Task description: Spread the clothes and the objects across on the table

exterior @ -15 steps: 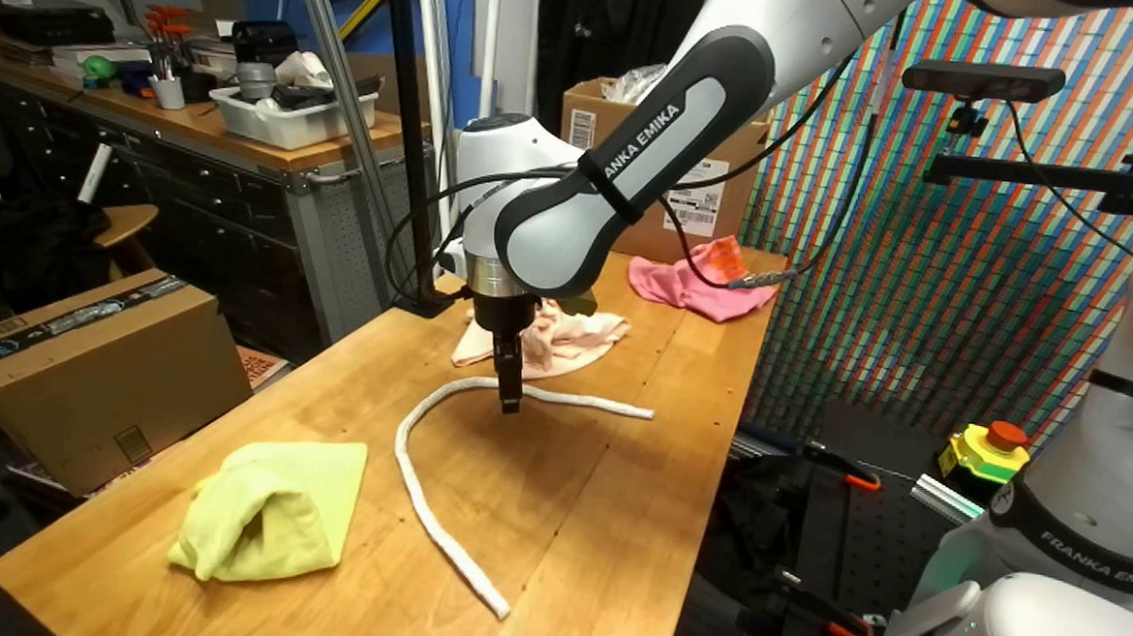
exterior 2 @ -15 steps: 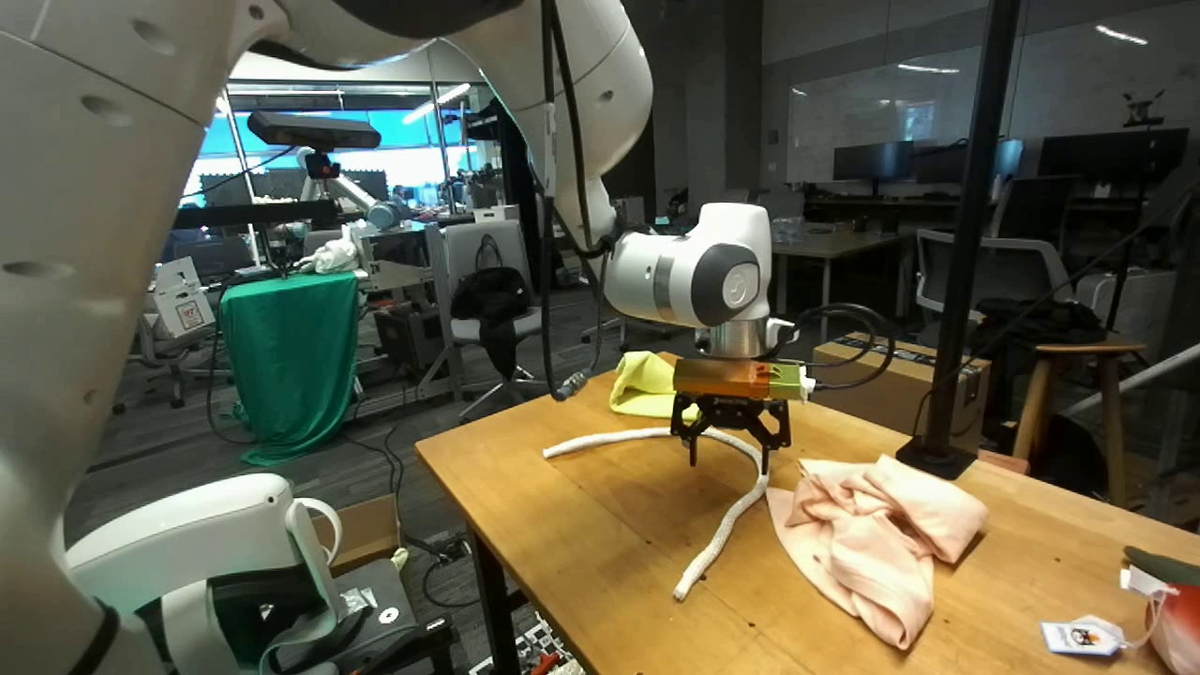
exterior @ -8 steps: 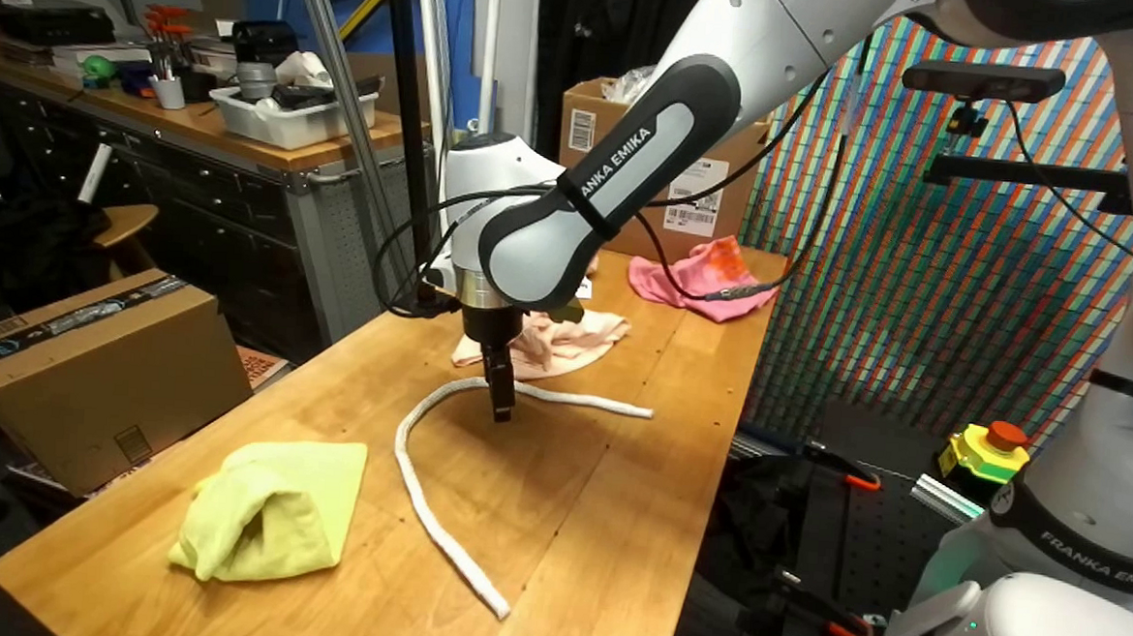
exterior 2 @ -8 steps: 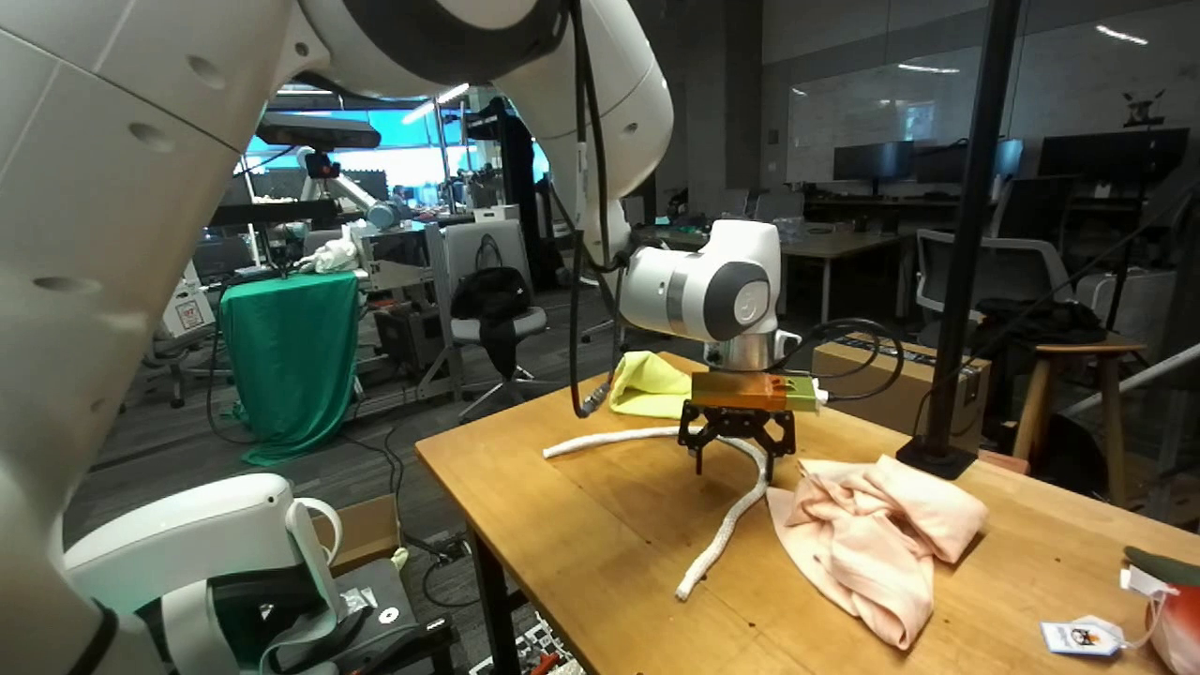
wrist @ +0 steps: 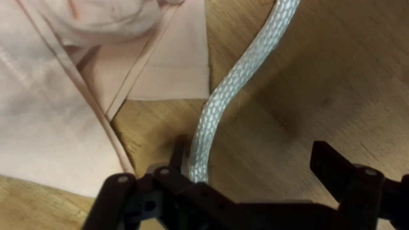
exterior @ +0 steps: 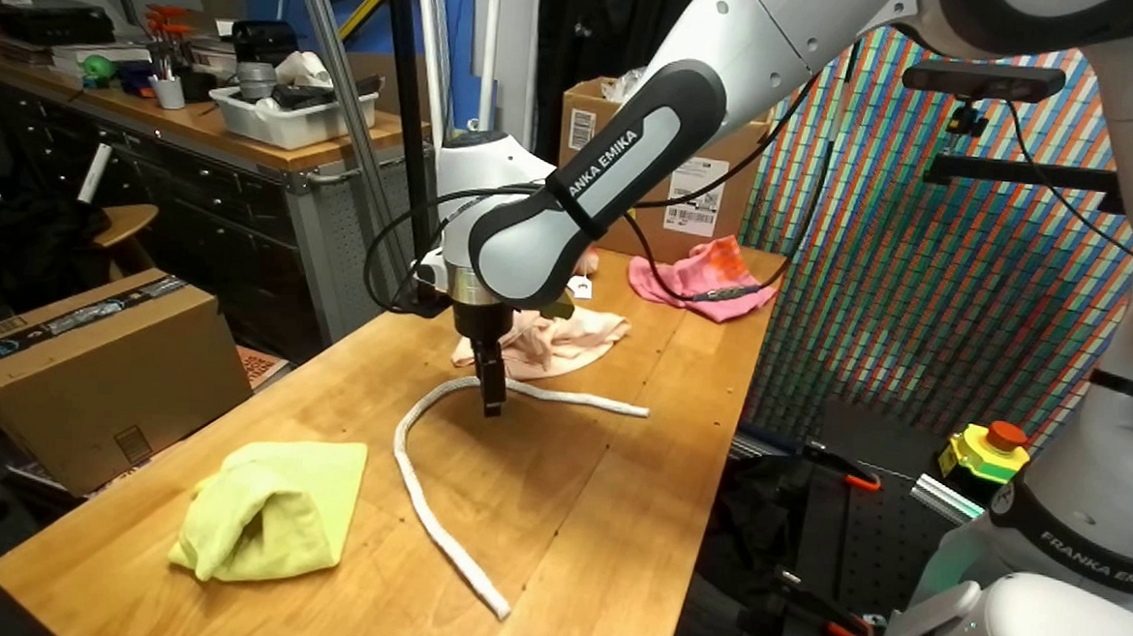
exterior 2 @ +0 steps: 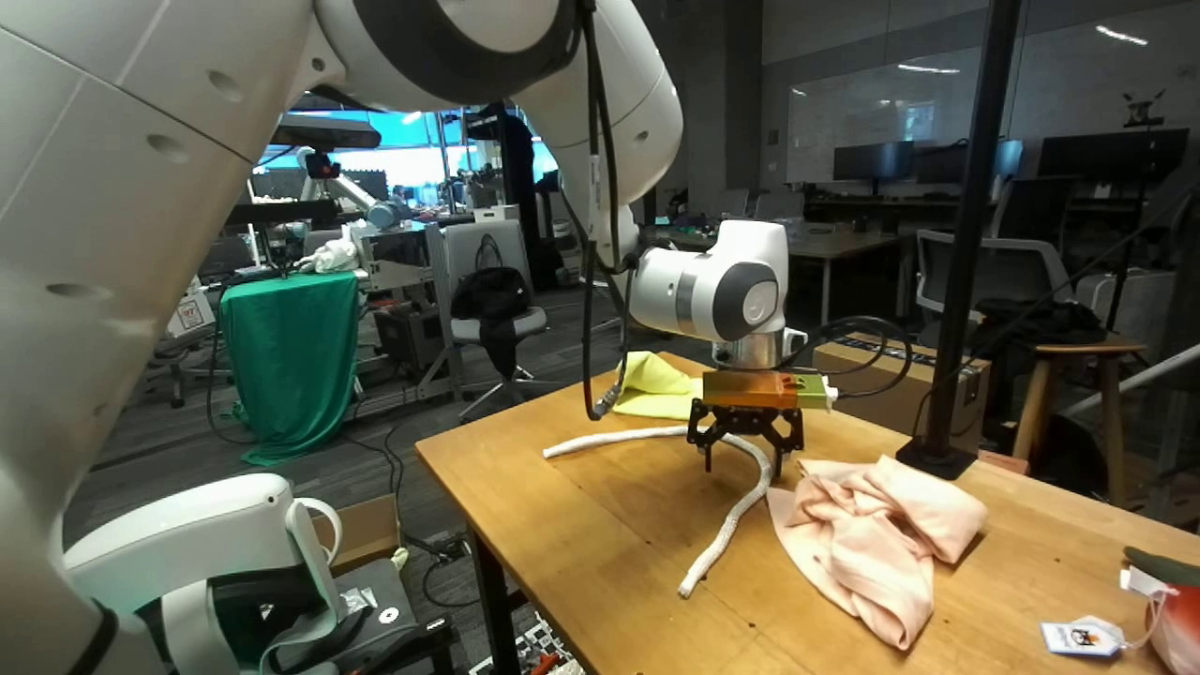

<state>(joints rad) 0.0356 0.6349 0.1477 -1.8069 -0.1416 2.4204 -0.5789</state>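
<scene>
A white cord (exterior: 439,537) lies in a wide curve on the wooden table (exterior: 614,514). My gripper (exterior 2: 743,461) hangs low over its bend, jaws wide apart and pointing down. In the wrist view the cord (wrist: 236,76) runs between the fingers of the gripper (wrist: 249,143), close beside the left one; whether they touch I cannot tell. Crumpled and folded, the cream-beige cloth (exterior 2: 862,544) rests just beyond the bend. A yellow-green cloth (exterior: 275,506) sits bunched near the table's end. By the cardboard box a pink-red cloth (exterior: 694,281) is heaped.
An open cardboard box (exterior: 670,193) stands at the table's far end. A black post (exterior 2: 975,225) rises from the table edge near the beige cloth. A red-and-white item (exterior 2: 1179,623) with a paper tag (exterior 2: 1083,637) shows at the view's border. A cable loops from the arm.
My gripper has come lower and shifted a little toward the beige cloth and the cord's bend, jaws staying open. The cord's end near the beige cloth has moved slightly. The cloths have stayed in place.
</scene>
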